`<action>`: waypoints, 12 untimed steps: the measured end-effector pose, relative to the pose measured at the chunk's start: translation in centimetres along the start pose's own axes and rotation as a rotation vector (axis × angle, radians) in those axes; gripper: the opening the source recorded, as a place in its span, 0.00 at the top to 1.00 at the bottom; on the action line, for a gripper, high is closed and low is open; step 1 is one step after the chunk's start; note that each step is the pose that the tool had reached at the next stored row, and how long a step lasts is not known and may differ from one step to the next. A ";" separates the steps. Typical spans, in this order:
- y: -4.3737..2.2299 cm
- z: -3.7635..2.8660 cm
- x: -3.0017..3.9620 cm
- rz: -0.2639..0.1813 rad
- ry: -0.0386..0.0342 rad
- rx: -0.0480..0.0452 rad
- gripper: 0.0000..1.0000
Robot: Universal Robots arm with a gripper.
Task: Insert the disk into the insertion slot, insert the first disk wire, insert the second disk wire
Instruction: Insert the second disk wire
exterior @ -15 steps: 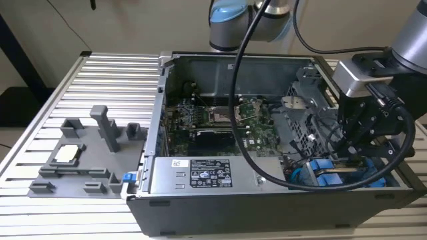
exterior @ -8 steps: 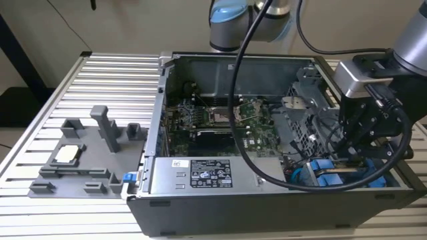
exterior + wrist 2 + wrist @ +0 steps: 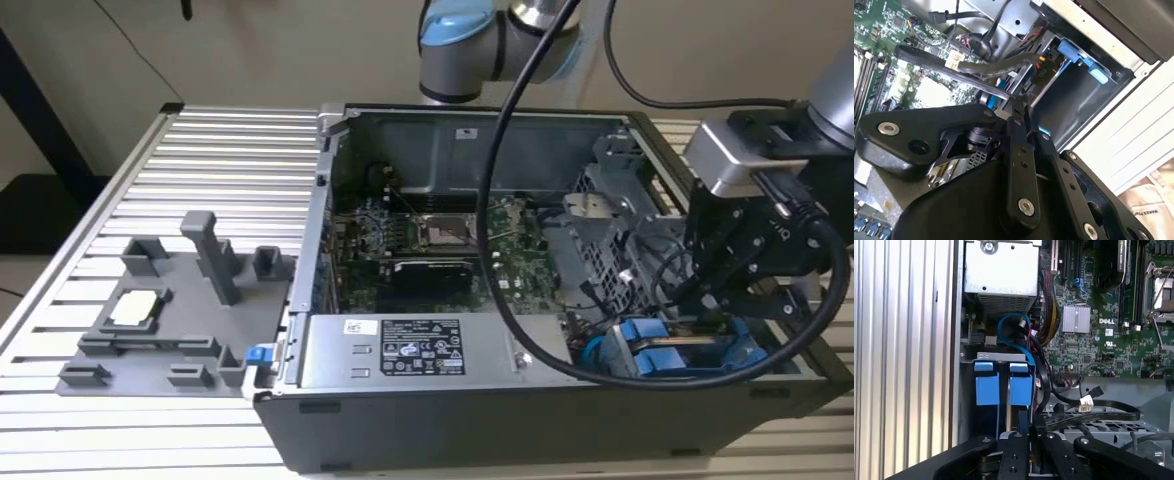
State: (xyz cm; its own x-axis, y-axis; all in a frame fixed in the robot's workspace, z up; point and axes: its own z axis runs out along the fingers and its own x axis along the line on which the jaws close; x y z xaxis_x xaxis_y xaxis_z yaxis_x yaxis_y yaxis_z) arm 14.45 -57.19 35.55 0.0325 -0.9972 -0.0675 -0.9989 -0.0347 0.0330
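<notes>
1. Pincer (image 3: 1024, 432) sits low inside the open computer case (image 3: 441, 420), at the drive cage (image 3: 621, 240) corner; in both wrist views its black fingers (image 3: 1016, 145) are drawn close together, but whether they pinch anything between the tips I cannot tell.
2. Just beyond the fingertips in the first wrist view, two bright blue carrier tabs (image 3: 1004, 387) stand side by side in the insertion slot (image 3: 1001, 357) of the cage, under a grey metal lip.
3. Which of the two blue carriers holds the disk cannot be told; the drive body itself is hidden in the bay.
4. In the exterior view the same blue carriers (image 3: 667, 350) show at the case's front corner, directly below the pincer (image 3: 707, 300).
5. A black flat cable (image 3: 1089, 416) with a pale connector (image 3: 1086, 401) arcs across the cage right beside the fingers, and a thin blue wire (image 3: 1011, 327) loops just past the carriers towards the power supply (image 3: 1001, 270).
6. A green motherboard (image 3: 441, 235) lies at the case's middle.
7. Outside the case, on the ribbed table (image 3: 214, 160), a grey fixture tray (image 3: 160, 320) rests well apart from the cage.
</notes>
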 end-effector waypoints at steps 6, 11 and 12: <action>-0.46 0.04 0.08 0.002 -0.0023 -0.0220 0.84; -1.00 0.19 0.15 0.003 -0.0029 -0.0338 0.84; -1.12 0.22 0.17 0.003 -0.0029 -0.0358 0.84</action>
State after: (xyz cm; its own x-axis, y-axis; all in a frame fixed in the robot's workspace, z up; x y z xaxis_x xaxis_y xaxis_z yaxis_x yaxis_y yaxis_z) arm 15.57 -57.31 35.28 0.0290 -0.9971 -0.0702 -0.9970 -0.0339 0.0689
